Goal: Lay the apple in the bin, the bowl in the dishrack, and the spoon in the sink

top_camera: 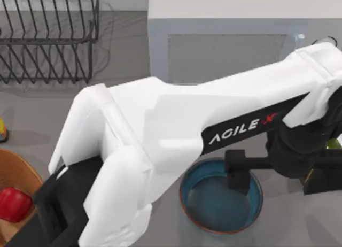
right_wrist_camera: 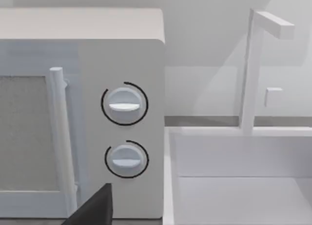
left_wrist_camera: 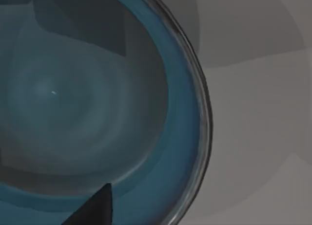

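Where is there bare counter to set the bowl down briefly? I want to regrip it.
Bare grey counter lies between the dishrack and the white arm, and to the right of the bowl. It is crowded at the left edge, where the bin holds the apple.

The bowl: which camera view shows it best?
The top view: the bowl appears nearly whole on the table, with the left gripper over its rim. The left wrist view gives a close part of its inside and rim. The right wrist view faces the microwave.
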Available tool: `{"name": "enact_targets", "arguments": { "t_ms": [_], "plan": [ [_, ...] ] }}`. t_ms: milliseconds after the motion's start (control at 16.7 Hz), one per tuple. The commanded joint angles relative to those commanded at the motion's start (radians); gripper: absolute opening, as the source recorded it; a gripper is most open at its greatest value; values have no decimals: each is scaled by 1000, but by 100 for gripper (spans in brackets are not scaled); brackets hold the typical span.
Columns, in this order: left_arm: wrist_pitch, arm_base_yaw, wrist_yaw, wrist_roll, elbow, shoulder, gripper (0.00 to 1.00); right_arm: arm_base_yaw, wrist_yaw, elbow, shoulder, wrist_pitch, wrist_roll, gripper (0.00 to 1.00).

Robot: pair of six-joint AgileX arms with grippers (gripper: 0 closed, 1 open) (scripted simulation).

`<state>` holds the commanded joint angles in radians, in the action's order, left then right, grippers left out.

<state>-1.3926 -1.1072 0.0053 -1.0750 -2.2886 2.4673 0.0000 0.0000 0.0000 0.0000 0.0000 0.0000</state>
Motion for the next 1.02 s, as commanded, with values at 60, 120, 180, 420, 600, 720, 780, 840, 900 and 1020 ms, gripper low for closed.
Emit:
{"name": "enact_targets", "arguments": {
  "t_ms": [60,120,180,420,600,720,780,840,900,1020],
  "plan": [
    [37,-4,0,-3,40,-4,100,0,0,0,0,0,0,100],
    [72,-5,0,-5,78,-7,100,0,0,0,0,0,0,100],
    [104,-4,0,-3,113,-9,100,0,0,0,0,0,0,100],
    [201,21,1,21,221,-18,100,0,0,0,0,0,0,100],
    [232,36,1,36,256,-24,100,0,0,0,0,0,0,100],
    [232,36,1,36,256,-24,100,0,0,0,0,0,0,100],
    [232,36,1,36,256,-24,100,0,0,0,0,0,0,100],
    [232,36,1,36,256,-24,92,0,0,0,0,0,0,100],
    [232,36,1,36,256,-24,85,0,0,0,0,0,0,100],
    [232,36,1,36,256,-24,70,0,0,0,0,0,0,100]
  ]
}}
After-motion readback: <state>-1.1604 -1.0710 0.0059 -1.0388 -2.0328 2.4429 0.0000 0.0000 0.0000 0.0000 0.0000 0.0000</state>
